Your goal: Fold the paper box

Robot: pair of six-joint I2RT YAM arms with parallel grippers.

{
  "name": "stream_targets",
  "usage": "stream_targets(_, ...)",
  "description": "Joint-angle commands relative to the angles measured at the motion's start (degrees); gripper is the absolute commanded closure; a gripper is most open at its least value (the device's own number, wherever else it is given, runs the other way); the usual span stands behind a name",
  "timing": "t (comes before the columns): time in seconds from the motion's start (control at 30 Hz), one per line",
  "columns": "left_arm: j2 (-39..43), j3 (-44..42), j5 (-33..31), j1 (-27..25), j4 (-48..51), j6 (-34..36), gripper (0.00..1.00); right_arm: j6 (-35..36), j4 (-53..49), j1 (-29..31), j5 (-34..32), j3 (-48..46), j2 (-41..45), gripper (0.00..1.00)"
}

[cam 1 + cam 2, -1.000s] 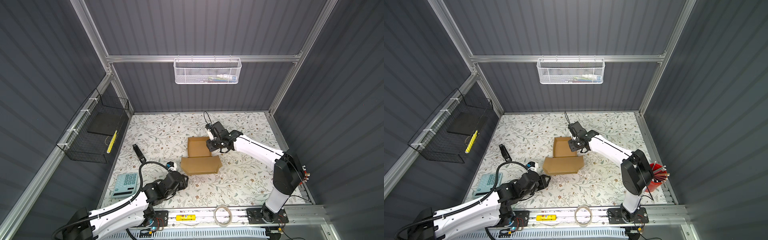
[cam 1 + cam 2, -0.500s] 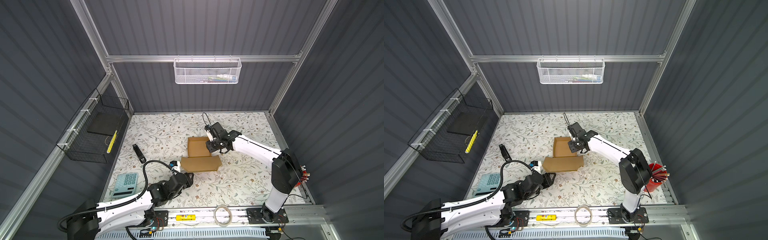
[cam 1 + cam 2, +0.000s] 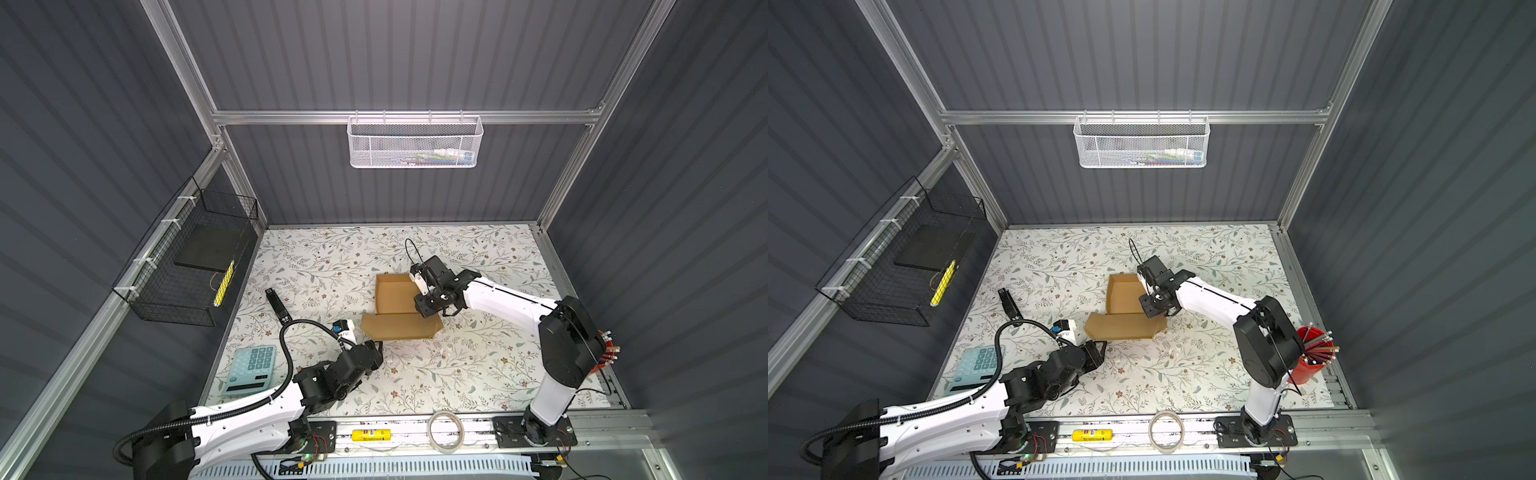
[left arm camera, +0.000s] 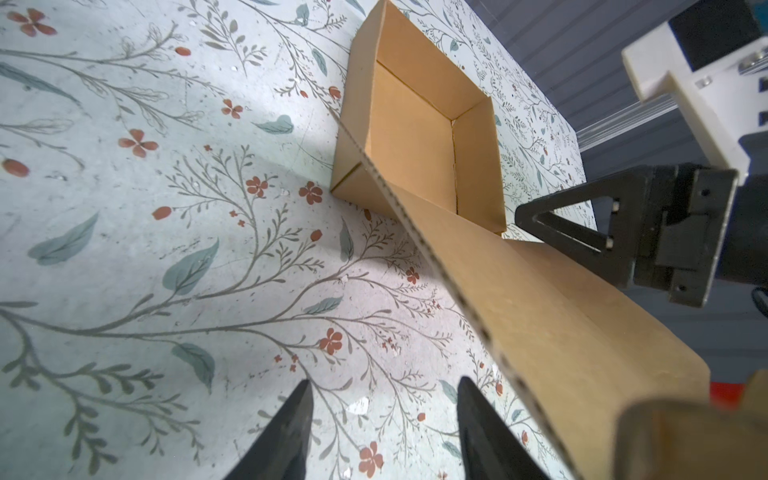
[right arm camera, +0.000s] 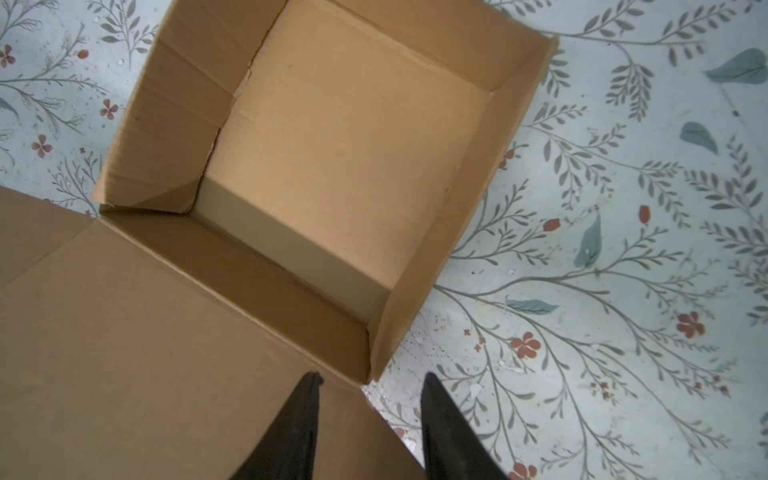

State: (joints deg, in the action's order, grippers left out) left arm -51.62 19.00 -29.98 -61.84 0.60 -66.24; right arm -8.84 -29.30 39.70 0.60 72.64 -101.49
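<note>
The paper box is plain brown cardboard in both top views: an upright open tray (image 3: 392,293) (image 3: 1123,293) with its lid flap (image 3: 399,327) (image 3: 1120,327) spread toward the front. My left gripper (image 3: 377,345) (image 3: 1101,345) (image 4: 383,384) is open over the tablecloth, just off the flap's near left corner, holding nothing. My right gripper (image 3: 428,311) (image 3: 1152,311) (image 5: 371,376) hangs open over the tray's right front corner. One finger is above the flap (image 5: 124,332), the other above the tablecloth. The tray (image 5: 345,158) is empty.
A calculator (image 3: 251,370) and a black stapler-like object (image 3: 277,306) lie at the left. A tape roll (image 3: 445,430) and a yellow tube (image 3: 368,434) sit on the front rail. A red pencil cup (image 3: 1312,353) stands at the right edge. A black wire basket (image 3: 195,266) hangs on the left wall.
My left gripper has risen slightly beside the flap's near left corner, and its jaws have widened. The right gripper has come down, and the box has hardly moved.
</note>
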Motion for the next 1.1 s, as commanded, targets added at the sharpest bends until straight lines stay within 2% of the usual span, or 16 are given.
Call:
stream_targets(0.0, -1.3, 1.3, -3.1, 0.2, 0.8, 1.2, 0.43, 0.9, 1.5, 0.1, 2.2, -1.2, 1.9, 0.57)
stream_targets(0.4, -6.5, 5.4, 2.3, 9.5, -2.7, 7.4, 0.42, 1.6, 2.9, 0.2, 6.5, -2.1, 2.5, 0.57)
stream_targets(0.7, -12.2, 9.0, 3.7, 13.4, -5.7, 10.8, 0.4, 1.0, 4.7, 0.2, 10.0, -3.2, 3.0, 0.57)
stream_targets(1.07, -19.9, 13.1, 9.4, 20.2, -10.2, 14.1, 0.4, -1.0, 8.1, 0.2, 14.3, -4.5, 3.7, 0.57)
